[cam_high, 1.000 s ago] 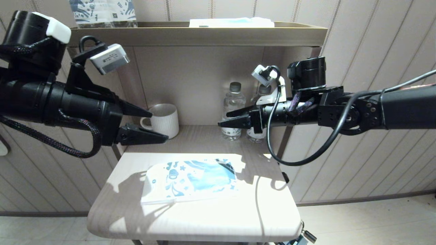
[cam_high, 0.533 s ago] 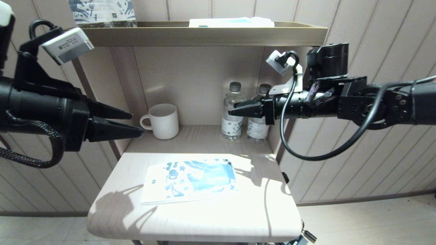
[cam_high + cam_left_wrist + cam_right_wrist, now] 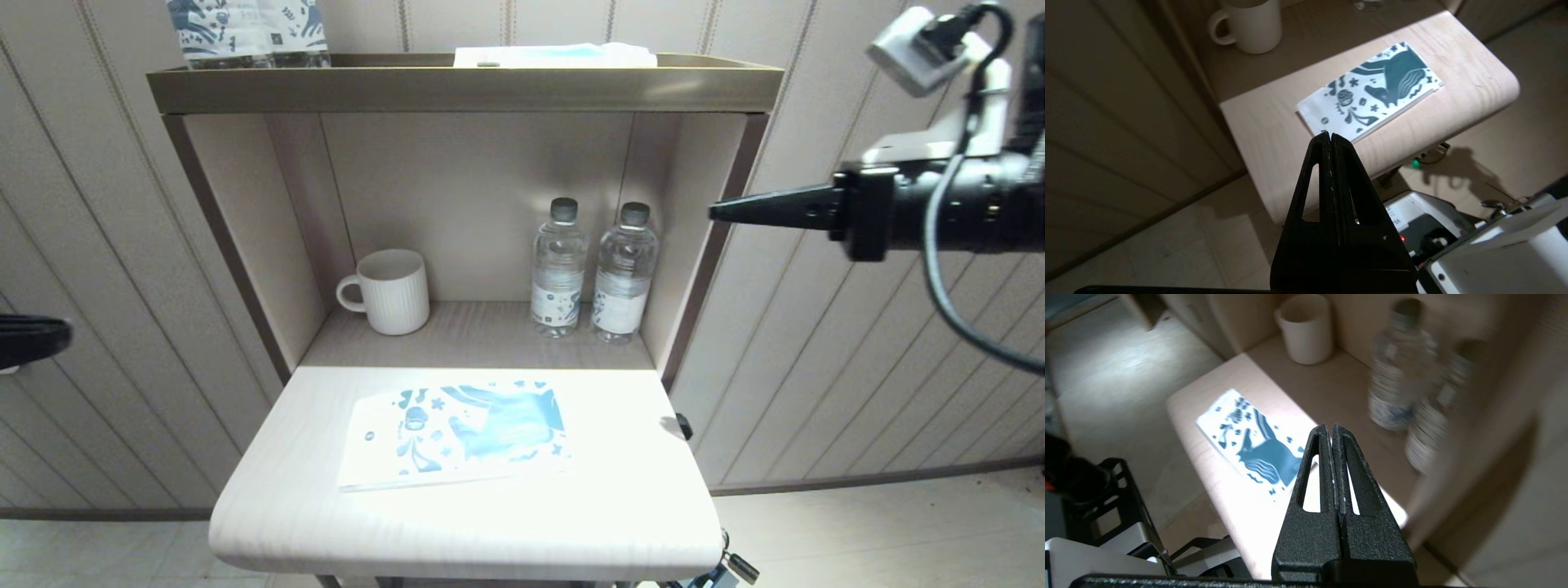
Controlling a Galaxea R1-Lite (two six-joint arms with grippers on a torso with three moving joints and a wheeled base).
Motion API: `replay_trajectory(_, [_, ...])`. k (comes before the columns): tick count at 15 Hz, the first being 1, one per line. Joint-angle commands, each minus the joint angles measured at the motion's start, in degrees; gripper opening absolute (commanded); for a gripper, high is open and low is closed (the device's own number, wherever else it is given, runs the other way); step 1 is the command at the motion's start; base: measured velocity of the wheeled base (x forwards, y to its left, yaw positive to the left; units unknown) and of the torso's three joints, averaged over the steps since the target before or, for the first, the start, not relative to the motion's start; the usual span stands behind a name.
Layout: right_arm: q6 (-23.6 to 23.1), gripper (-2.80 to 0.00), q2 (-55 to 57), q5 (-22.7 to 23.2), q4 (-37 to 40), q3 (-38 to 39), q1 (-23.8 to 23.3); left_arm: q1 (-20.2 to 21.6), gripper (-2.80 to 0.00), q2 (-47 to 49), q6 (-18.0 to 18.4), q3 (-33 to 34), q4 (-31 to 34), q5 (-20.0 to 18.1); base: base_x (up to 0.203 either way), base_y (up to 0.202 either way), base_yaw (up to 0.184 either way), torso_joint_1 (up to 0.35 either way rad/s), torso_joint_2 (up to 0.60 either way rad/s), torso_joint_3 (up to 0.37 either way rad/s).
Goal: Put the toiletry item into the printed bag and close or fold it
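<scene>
I see the printed bag (image 3: pixel 454 436) lying flat on the pale bench (image 3: pixel 465 523), nothing touching it. Behind the bag, a white mug (image 3: pixel 392 290) and two water bottles (image 3: pixel 589 269) stand in the shelf recess. My right pincer (image 3: pixel 718 213) hangs high to the bag's right, fingers pressed together, empty. My left pincer (image 3: pixel 1329 136), likewise closed and empty, sits well off the bag's left.

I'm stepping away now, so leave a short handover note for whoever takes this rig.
Left pincer: shut, empty, off to the table's left.
Right pincer: shut, empty, up high to the right of the shelf.
Bag: flat on the table, nothing gripping it.
Toothbrush: not visible in any view; whether it is inside the bag cannot be told.
Done: bag lies flat.
Left: confirm the toothbrush is inside and the zip is shut.
</scene>
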Motion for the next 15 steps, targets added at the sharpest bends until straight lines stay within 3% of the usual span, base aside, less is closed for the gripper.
replay_trajectory(1, [0.0, -2.80, -10.0, -0.2, 5.5, 2.5, -7.1, 0.0, -2.80, -9.9, -1.1, 2.6, 1.4, 5.4, 0.000, 0.000, 0.000, 0.000, 0.00, 0.000])
replay_trajectory(4, [-0.1, -2.80, -18.7, -0.7, 18.1, 6.4, -18.3, 0.2, -2.80, -19.1, -3.5, 5.7, 8.4, 16.3, 0.000, 0.000, 0.000, 0.000, 0.00, 0.000])
replay_trajectory(6, [-0.1, -2.80, -22.6, -0.9, 27.5, 6.9, -24.9, 1.9, -2.80, -21.6, -7.9, 5.1, 17.6, 20.3, 0.000, 0.000, 0.000, 0.000, 0.00, 0.000])
replay_trajectory(8, [-0.2, -2.80, -25.9, -1.1, 34.8, 6.9, -29.9, 6.5, -2.80, -22.0, -15.3, 2.4, 24.4, 20.8, 0.000, 0.000, 0.000, 0.000, 0.00, 0.000])
replay_trajectory(9, [-0.3, -2.80, -27.0, -1.2, 35.9, 7.3, -30.1, 6.8, -2.80, -23.7, -16.9, 2.3, 25.6, 20.8, 0.000, 0.000, 0.000, 0.000, 0.00, 0.000])
replay_trajectory(12, [0.0, -2.80, -29.0, -3.6, 36.7, 6.8, -29.8, 8.3, -2.80, -31.3, -18.6, 5.6, 28.6, 20.8, 0.000, 0.000, 0.000, 0.000, 0.00, 0.000])
replay_trajectory(15, [0.0, -2.80, -28.2, -6.5, 41.5, 2.0, -30.2, 16.3, -2.80, -36.5, -21.9, 9.0, 32.2, 18.7, 0.000, 0.000, 0.000, 0.000, 0.00, 0.000])
